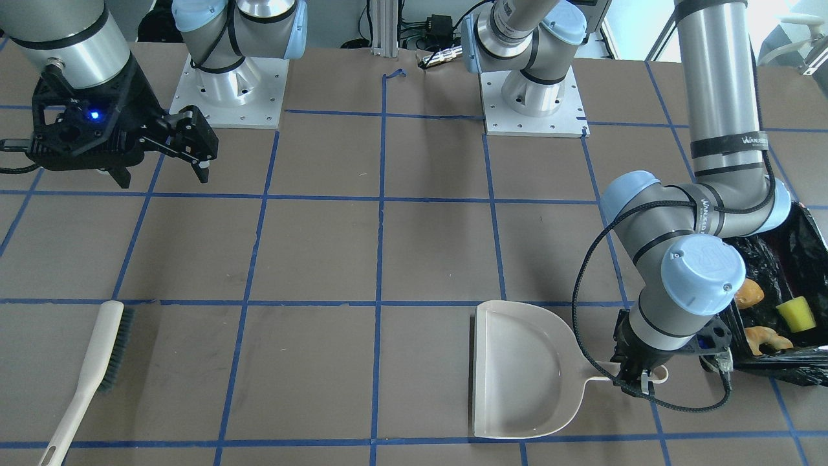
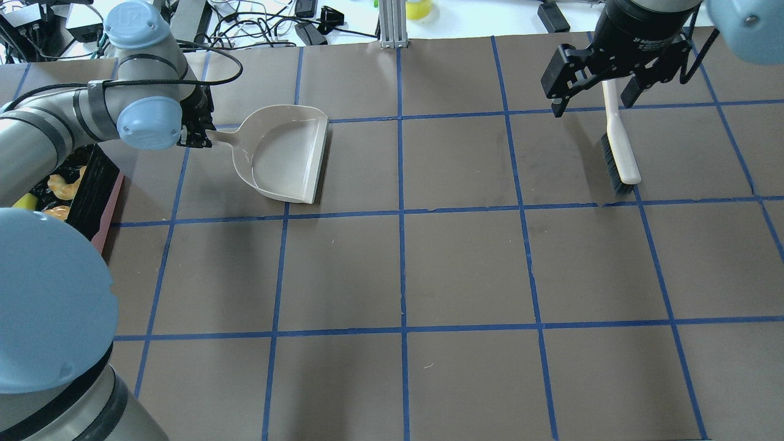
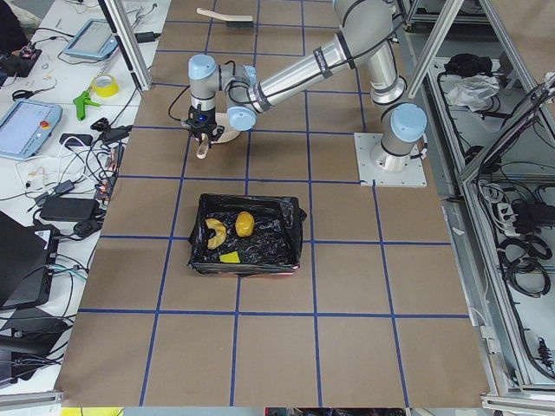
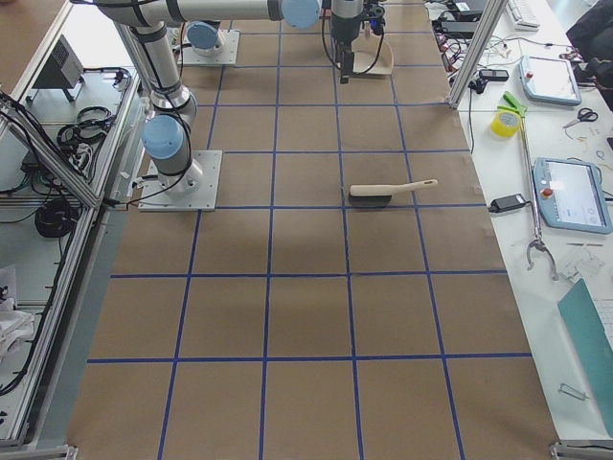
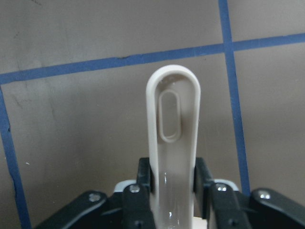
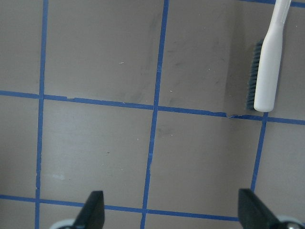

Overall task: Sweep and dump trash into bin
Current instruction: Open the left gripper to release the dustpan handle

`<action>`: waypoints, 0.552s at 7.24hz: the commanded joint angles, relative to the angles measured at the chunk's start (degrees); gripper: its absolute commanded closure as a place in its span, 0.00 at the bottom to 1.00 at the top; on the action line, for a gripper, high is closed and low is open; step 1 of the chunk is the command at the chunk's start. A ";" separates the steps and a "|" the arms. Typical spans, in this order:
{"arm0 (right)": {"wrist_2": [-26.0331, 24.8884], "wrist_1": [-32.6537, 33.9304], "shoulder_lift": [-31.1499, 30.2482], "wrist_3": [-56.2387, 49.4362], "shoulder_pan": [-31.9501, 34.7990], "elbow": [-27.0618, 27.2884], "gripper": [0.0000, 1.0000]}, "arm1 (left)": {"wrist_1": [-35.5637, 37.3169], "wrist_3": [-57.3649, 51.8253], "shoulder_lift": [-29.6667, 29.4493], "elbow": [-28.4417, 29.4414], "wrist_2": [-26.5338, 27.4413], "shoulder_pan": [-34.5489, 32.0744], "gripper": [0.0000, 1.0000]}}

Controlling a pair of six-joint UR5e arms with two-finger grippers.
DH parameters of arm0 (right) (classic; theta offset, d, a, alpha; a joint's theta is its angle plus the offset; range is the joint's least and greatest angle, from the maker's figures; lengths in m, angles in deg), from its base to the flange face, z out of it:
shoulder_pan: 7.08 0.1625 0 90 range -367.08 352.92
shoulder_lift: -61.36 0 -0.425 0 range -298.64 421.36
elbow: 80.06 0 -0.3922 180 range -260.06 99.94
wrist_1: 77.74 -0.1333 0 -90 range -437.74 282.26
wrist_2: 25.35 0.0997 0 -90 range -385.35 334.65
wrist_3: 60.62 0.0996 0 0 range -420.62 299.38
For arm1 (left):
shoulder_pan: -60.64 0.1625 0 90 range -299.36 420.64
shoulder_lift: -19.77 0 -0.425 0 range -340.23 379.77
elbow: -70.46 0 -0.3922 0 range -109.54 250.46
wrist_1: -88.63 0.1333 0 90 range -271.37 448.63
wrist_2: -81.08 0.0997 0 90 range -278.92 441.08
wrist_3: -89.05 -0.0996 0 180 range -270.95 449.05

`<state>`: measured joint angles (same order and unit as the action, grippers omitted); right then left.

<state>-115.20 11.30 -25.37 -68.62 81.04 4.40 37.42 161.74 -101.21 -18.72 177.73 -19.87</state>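
Observation:
The trash lies in the bin, a pink-sided box lined with a black bag: an orange-yellow lump, a pale crescent piece and a yellow sponge chunk. A beige dustpan is held empty just above the table beside the bin. My left gripper is shut on the dustpan's handle, which runs between both fingers in the left wrist view. My right gripper hangs open and empty above the brush, whose handle passes under it.
The brush lies on its side on the brown table with blue tape lines. The bin sits at the table's left side, partly under my left arm. Monitors, tools and cables lie beyond the far edge.

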 commanded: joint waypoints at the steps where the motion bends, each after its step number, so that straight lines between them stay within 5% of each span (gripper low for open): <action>1: 0.02 0.09 0.07 -0.01 -0.06 0.19 0.00 | 0.84 -0.09 -0.57 0.32 0.03 0.00 1.00; 4: 0.02 0.00 -0.02 -0.01 -0.23 0.19 0.00 | 1.02 0.52 -1.36 0.59 0.03 0.09 1.00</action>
<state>-115.18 11.32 -25.32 -68.62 80.86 4.57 38.38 161.67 -102.27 -18.06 177.76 -19.79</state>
